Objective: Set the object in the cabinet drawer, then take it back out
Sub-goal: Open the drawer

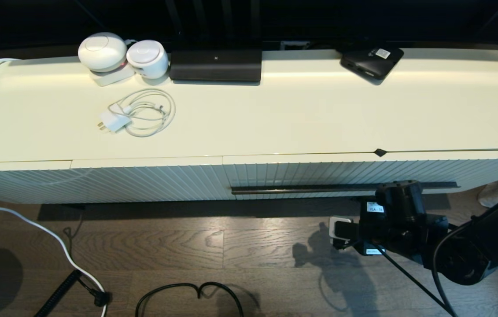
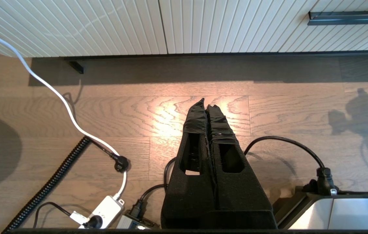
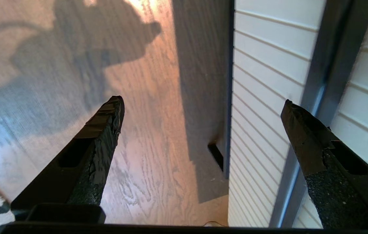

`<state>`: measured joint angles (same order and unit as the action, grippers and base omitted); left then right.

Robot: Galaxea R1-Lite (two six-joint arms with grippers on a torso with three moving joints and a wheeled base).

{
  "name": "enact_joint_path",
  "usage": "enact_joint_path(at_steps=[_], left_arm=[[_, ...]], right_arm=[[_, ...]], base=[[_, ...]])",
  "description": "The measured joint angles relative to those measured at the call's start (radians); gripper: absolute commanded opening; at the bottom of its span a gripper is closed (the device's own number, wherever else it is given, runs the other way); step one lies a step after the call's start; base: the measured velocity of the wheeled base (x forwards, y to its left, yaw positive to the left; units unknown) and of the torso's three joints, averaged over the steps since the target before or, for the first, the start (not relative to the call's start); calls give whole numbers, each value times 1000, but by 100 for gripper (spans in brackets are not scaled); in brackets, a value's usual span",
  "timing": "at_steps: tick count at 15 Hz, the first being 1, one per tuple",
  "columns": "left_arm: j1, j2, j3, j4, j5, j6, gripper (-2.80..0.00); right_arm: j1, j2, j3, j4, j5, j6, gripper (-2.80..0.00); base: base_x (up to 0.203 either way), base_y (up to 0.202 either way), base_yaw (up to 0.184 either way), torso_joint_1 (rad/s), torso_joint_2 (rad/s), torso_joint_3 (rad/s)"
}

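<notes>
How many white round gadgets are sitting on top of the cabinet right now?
2. Both sit at the back left of the cabinet top: the larger round gadget and the smaller round gadget right beside it, next to a black box. None seem hidden.

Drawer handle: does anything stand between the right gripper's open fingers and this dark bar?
Nothing visible does. The right gripper is open just before the drawer front, which is shut, and one finger is already close by the bar handle. Only floor shows past the other finger.
</notes>
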<state>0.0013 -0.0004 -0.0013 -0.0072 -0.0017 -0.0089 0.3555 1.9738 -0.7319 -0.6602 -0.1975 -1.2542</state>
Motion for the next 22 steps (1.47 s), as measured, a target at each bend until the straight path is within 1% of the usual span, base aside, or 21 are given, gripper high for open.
enact_joint_path(at_steps=[12,16,18,22], left_arm=[[0,0,0,0,0,1,-280],[0,0,0,0,0,0,-280],[0,0,1,0,0,0,-280],[0,0,0,0,0,0,-280]], right_arm=[[12,-43,84,-1,19,1,0],[21,-83,78,-3,21,48,0],[26,-120,72,-4,53,46,0],[26,-182,54,-3,85,52,0]], base=[[0,0,0,0,0,0],[0,0,0,0,0,0],[0,0,0,0,0,0],[0,0,0,0,0,0]])
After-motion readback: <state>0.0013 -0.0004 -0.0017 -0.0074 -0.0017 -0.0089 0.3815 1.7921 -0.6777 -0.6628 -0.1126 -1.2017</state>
